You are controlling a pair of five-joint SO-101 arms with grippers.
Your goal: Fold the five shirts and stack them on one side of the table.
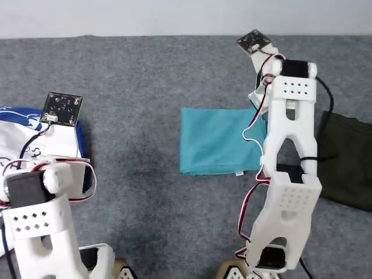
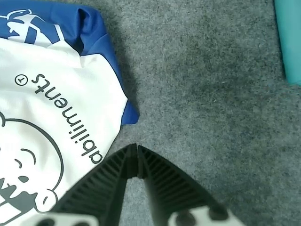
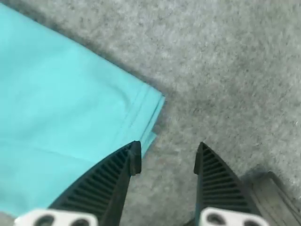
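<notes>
While teal shirt (image 1: 218, 141) sits folded centre, white shirt (image 1: 58, 142) at nine and dark shirt (image 1: 349, 163) at three lie unstacked; left gripper (image 2: 137, 149) closed, right gripper (image 3: 168, 150) parted, both empty.

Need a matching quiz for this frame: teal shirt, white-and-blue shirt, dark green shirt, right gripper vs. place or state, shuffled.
Things:
1. teal shirt
2. white-and-blue shirt
3. dark green shirt
4. right gripper

Place or state:
A. open, at a shirt's corner
B. folded flat, in the middle of the table
C. on the table's right side, partly behind an arm
D. beside the shut left gripper

Pairs: 1-B, 2-D, 3-C, 4-A.
</notes>
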